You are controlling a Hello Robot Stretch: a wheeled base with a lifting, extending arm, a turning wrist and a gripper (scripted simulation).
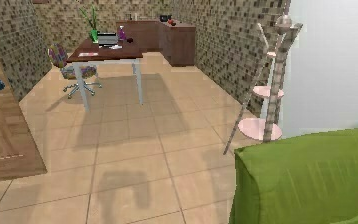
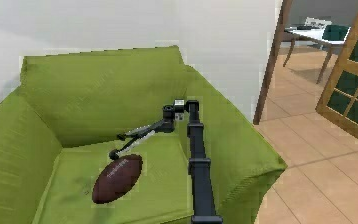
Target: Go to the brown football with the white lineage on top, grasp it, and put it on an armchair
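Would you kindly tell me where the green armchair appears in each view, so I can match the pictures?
Forward view: the green armchair sits in the bottom right corner.
Arm side view: it spans the left and middle.
Shared landmark: the tan tiled floor beside it.

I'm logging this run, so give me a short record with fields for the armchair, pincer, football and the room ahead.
armchair: green, against a white wall
pincer: over the armchair's seat; cannot tell whether it holds the football
football: brown, at the pincer's far end, seat behind it
ahead: desk, office chair, tiered stand
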